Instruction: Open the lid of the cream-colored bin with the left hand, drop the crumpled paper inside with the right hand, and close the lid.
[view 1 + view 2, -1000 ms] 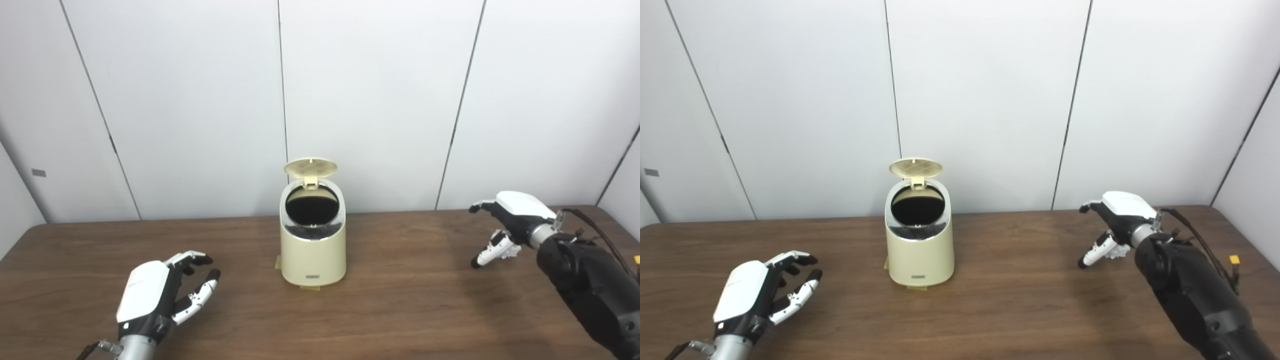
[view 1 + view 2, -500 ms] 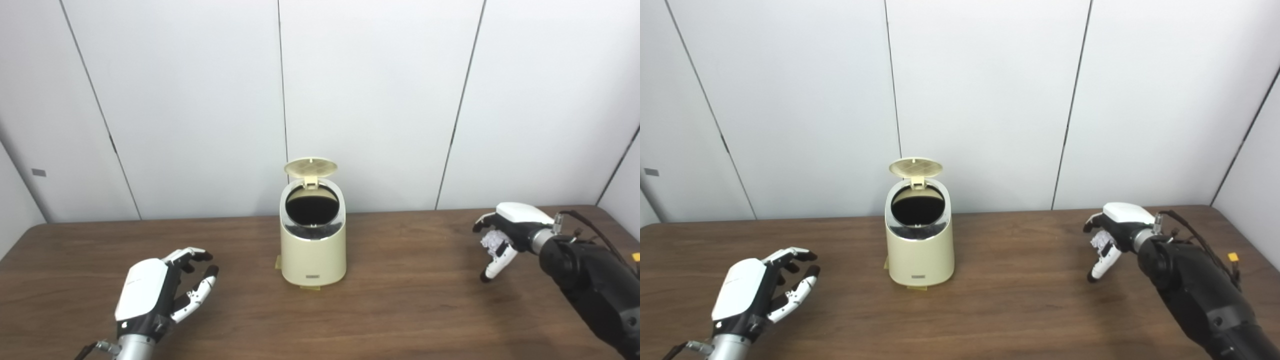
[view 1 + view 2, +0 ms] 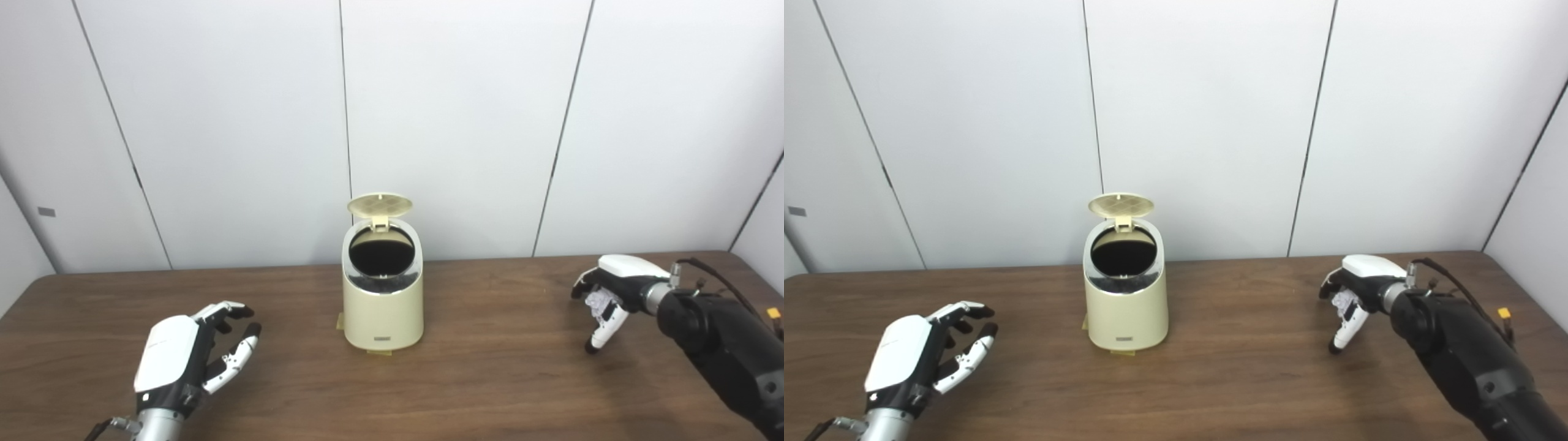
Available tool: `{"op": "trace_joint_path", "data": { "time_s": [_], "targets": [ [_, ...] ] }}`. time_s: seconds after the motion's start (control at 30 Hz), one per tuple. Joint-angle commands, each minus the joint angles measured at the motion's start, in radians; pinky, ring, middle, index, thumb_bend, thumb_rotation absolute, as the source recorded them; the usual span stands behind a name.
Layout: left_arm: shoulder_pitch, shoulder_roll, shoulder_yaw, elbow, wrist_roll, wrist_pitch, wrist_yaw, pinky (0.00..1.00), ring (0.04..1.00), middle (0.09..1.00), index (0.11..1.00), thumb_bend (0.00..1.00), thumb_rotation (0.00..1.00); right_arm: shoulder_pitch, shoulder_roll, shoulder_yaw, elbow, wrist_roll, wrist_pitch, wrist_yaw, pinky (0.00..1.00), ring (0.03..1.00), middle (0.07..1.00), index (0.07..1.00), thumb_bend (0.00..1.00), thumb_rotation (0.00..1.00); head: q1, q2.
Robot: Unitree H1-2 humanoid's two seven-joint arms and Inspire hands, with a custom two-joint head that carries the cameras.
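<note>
The left hand [image 3: 184,361] rests near the table [image 3: 490,380] edge, fingers spread and holding nothing. Farther right, the right hand [image 3: 609,291] curls its fingers [image 3: 603,327] around the crumpled paper [image 3: 595,300]. The cream-colored bin [image 3: 383,306] stands between, well apart, its lid [image 3: 380,205] raised.

Brown wood-grain table [image 3: 490,380], filling the 6 o'clock half of the view. White panelled wall [image 3: 453,122] with dark vertical seams, 12 o'clock. Small grey plate [image 3: 46,212] on the wall, 9 o'clock.

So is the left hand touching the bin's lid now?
Apart. The left eye view shows the left hand open over the table, bare wood between it and the bin; the lid stands raised.
</note>
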Motion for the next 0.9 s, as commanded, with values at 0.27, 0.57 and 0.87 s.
{"op": "trace_joint_path", "data": {
  "time_s": [0.27,0.57,0.87],
  "targets": [
    [-0.033,0.022,0.015,-0.029,-0.005,-0.034,0.027,0.47,0.614,0.700,0.693,0.33,0.73,-0.074,-0.051,0.033,0.010,-0.014,0.002,0.074,0.64,0.790,0.829,0.729,0.92,0.17,-0.003,0.010],
    [-0.033,0.022,0.019,-0.034,-0.005,-0.039,0.026,0.46,0.607,0.700,0.688,0.34,0.75,-0.108,-0.071,0.105,0.019,-0.058,-0.012,0.143,0.53,0.651,0.730,0.731,0.93,0.14,-0.005,0.012],
    [-0.031,0.021,0.028,-0.041,-0.005,-0.041,0.015,0.44,0.583,0.699,0.683,0.41,0.73,-0.133,-0.089,0.153,0.034,-0.086,-0.055,0.215,0.55,0.649,0.714,0.761,0.88,0.05,-0.009,0.017]
  ]
}}
